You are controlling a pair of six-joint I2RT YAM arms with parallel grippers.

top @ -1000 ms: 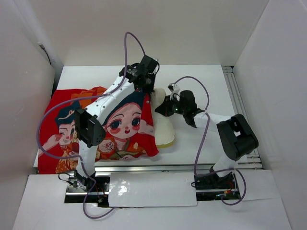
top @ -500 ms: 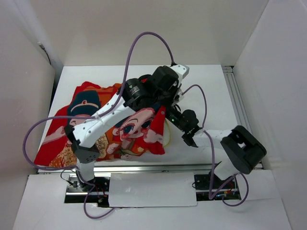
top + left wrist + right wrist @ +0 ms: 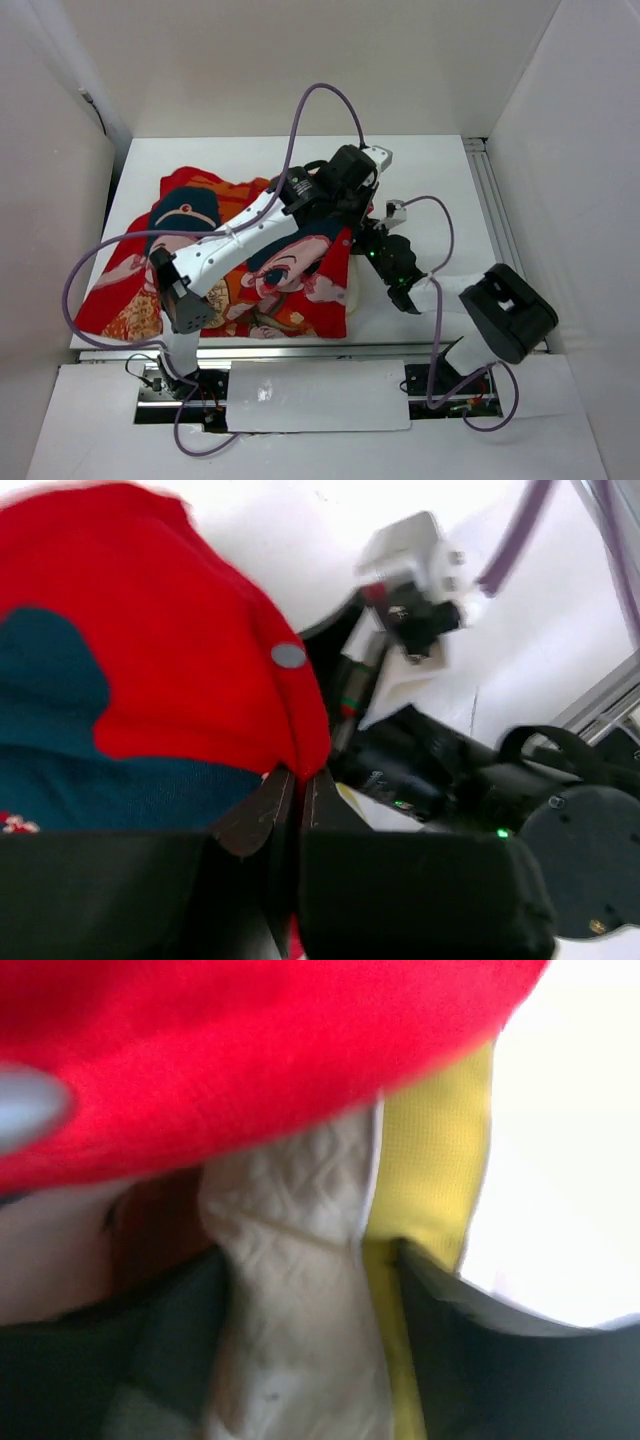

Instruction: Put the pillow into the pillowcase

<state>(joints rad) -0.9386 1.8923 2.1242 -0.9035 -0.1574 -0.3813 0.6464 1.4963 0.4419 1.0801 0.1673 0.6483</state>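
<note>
While hemmed by white walls [image 3: 400, 60], shows a white table [image 3: 430, 170] with the red pillowcase [image 3: 120, 290] spread across, hiding most of the pillow [image 3: 290, 1230]. Pinches the fabric's edge in left gripper [image 3: 297, 790]; pillow's yellow-piped edge sits between the open fingers of right gripper [image 3: 300, 1360].

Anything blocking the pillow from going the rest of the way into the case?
No foreign object shows. The left gripper pinches the rim of the pillowcase, which drapes over the pillow. Only the right gripper itself sits at the opening, open around the pillow's yellow-piped end, the one sliver left uncovered.
</note>
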